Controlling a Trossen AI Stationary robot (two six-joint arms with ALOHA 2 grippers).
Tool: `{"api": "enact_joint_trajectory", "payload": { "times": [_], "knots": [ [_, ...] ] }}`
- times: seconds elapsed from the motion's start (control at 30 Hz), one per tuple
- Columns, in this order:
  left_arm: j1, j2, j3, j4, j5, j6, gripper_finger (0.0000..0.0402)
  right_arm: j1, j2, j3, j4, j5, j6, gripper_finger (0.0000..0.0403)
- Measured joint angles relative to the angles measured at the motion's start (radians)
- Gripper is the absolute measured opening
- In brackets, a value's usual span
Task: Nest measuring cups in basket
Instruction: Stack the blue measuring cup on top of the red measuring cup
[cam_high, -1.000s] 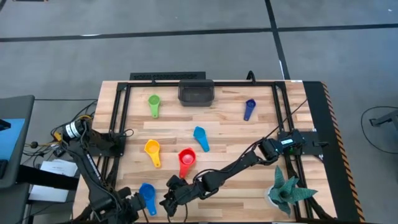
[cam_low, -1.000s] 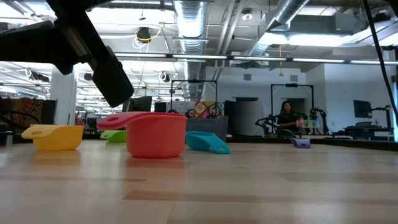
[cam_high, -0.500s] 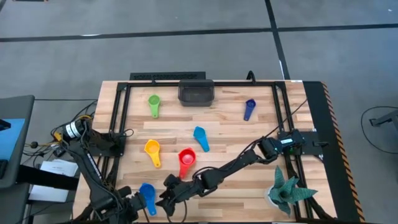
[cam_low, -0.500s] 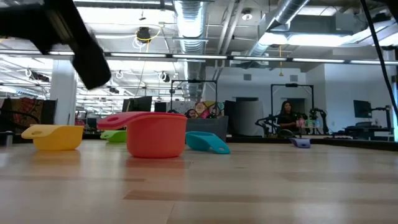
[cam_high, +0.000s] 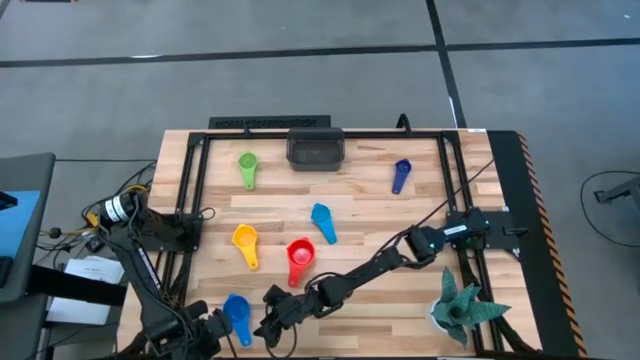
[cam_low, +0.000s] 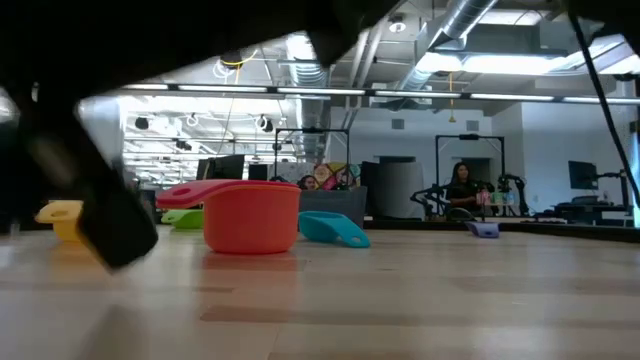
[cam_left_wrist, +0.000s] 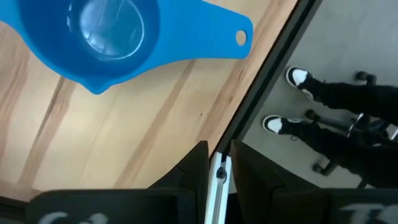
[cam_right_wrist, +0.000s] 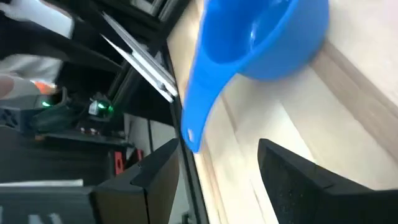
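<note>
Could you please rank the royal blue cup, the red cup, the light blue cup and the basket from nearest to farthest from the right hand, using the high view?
From the right hand:
1. Royal blue cup, beside it at the near edge.
2. Red cup, just beyond.
3. Light blue cup, mid-table.
4. Basket, far edge.

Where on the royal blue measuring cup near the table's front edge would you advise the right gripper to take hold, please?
Judging by its pose, the flat handle: the royal blue cup lies bowl-up with the handle sticking out toward the front edge, and the open right gripper already faces it from the side. Fingers straddling the thin handle seem safer than the rounded bowl.
</note>
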Motion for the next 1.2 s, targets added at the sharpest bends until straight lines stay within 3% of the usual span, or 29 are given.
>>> {"api": "enact_joint_trajectory", "payload": {
  "times": [0.17,0.5,0.77,1.2],
  "knots": [
    [-0.001,0.0,0.0,0.0,-0.001,-0.022,0.0057,-0.013,0.015,0.11,-0.055,-0.051,-0.05,0.024],
    [0.02,0.0,0.0,-0.018,-0.088,-0.043,0.0057,-0.032,0.061,0.107,-0.041,-0.089,-0.023,0.024],
    [0.034,-0.001,0.0,-0.028,-0.049,-0.055,0.0057,-0.046,0.115,0.179,-0.032,-0.126,-0.02,0.0238],
    [0.048,0.025,0.0,0.006,-0.022,-0.043,0.0057,-0.07,0.118,0.187,-0.036,-0.125,-0.049,0.0172]
  ]
}}
